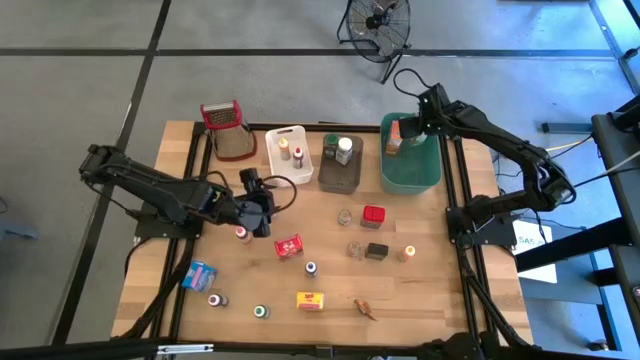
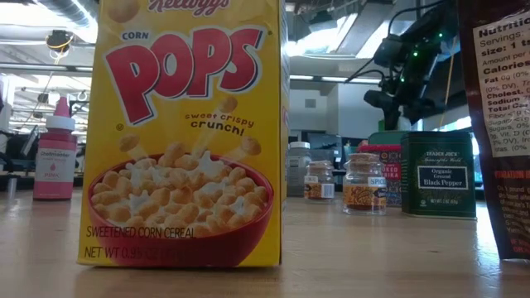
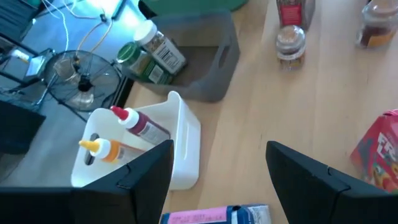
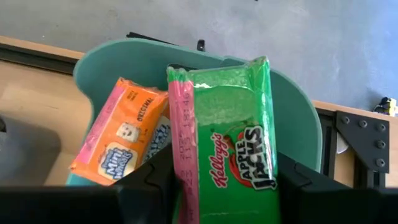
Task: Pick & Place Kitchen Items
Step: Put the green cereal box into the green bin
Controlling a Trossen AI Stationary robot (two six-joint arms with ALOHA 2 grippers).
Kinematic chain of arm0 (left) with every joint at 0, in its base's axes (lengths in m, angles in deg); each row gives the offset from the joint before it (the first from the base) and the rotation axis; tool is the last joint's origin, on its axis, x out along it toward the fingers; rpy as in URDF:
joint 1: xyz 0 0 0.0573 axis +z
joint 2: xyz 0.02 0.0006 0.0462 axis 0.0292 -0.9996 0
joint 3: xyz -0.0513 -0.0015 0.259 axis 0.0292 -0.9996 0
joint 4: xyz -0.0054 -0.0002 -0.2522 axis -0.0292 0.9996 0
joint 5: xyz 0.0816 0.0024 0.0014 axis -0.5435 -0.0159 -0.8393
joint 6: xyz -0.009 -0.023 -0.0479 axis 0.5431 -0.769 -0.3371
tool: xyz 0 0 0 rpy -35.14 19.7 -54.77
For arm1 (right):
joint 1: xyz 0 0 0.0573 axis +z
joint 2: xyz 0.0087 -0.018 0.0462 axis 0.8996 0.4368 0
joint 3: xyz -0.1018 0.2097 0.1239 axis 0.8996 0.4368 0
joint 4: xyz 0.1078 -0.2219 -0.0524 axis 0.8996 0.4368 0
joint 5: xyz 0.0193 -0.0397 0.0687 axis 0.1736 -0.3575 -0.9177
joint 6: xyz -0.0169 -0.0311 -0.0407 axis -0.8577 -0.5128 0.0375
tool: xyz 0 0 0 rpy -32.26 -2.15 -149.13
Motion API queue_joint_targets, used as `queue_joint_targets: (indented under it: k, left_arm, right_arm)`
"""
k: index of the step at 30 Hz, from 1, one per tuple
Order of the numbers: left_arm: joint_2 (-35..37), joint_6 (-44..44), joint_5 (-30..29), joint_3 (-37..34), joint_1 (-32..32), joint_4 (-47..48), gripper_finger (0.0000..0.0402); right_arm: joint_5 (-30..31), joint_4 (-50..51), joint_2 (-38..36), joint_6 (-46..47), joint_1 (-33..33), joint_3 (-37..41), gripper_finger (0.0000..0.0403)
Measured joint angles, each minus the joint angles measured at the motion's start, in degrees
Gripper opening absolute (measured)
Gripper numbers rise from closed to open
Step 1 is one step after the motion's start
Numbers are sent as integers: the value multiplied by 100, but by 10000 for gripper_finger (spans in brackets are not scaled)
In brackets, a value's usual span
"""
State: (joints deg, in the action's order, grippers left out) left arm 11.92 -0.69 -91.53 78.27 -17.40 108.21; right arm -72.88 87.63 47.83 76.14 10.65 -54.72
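Lying under everything: a wooden table (image 1: 440,290) on a grey concrete floor, a black fan (image 1: 378,22) standing beyond the far edge.

Sitting in a row along that far edge: three tubs. White tub (image 1: 287,152) holding two bottles. Brown tub (image 1: 340,165) holding two jars. Green tub (image 1: 412,160) holding an orange box (image 4: 118,140).

Hovering over the green tub: right gripper (image 4: 217,186), clamping a green cereal box (image 4: 230,143).

Hanging near the white tub, over mid-table: left gripper (image 3: 217,174), fingers apart, holding nothing.
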Motion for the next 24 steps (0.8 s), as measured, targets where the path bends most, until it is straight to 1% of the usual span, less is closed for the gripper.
queue_joint_targets:
  k: [6, 9, 16, 24]
  left_arm:
    - [337, 38, 231, -515, 0, -657, 251]
    - [393, 52, 384, -647, 0, -853, 251]
    - [405, 201, 410, -815, -2, -1216, 251]
    - [404, 214, 734, -849, -2, -1242, 251]
  right_arm:
    - [3, -60, 0, 108, -121, 170, 157]
    - [3, -81, 0, 122, -133, 244, 158]
    - [7, -550, 0, 149, -306, 636, 158]
    - [3, -1137, 0, 149, -439, 1090, 158]
